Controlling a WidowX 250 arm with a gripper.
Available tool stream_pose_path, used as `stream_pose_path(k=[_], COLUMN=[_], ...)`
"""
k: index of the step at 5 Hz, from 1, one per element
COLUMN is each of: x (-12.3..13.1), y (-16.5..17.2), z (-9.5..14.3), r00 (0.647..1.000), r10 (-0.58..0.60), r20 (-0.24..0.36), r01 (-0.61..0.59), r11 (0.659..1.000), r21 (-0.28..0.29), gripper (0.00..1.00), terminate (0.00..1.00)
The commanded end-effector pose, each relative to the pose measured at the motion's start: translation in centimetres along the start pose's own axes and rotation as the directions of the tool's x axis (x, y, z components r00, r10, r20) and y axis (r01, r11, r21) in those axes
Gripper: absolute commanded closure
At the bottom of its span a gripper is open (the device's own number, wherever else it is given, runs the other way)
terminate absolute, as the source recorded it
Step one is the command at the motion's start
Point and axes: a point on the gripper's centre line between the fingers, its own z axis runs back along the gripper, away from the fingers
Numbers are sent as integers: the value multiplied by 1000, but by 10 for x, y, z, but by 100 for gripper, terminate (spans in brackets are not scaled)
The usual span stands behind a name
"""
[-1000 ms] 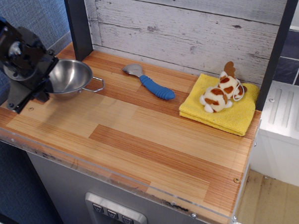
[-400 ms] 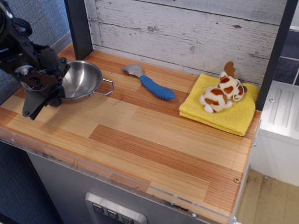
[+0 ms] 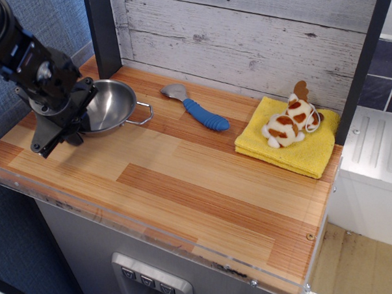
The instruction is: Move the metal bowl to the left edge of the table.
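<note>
The metal bowl (image 3: 113, 104) stands at the back left of the table (image 3: 204, 186), its opening up and one wire loop handle (image 3: 142, 114) pointing right. Its left rim and other handle are hidden behind my black gripper (image 3: 56, 143). The gripper reaches down from the upper left to the table's surface, right at the bowl's left side. Its two fingers are close together at the bowl's near-left rim: one tip (image 3: 37, 149) is inside the bowl and the other (image 3: 74, 135) is just outside. The bowl's rim runs between them, and I read the gripper as slightly open.
A blue-handled metal spoon (image 3: 197, 109) lies right of the bowl by the back wall. A yellow cloth (image 3: 290, 146) with a small plush toy (image 3: 289, 125) lies at the back right. A dark post (image 3: 103, 34) stands behind the bowl. The clear acrylic strip (image 3: 141, 231) lines the front edge.
The gripper has swung to the right and turned, and the bowl has shifted a little to the right along with it.
</note>
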Motion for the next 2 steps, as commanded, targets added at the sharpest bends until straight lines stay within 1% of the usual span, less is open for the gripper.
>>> stream_pose_path(k=[1, 2], x=[-2, 2], y=[-8, -12], z=[17, 21], r00=[1000, 1000], r10=[15, 5], r20=[14, 21], r01=[-14, -4], r11=[999, 999], r21=[-34, -38], gripper=[0, 0], terminate=[0, 0])
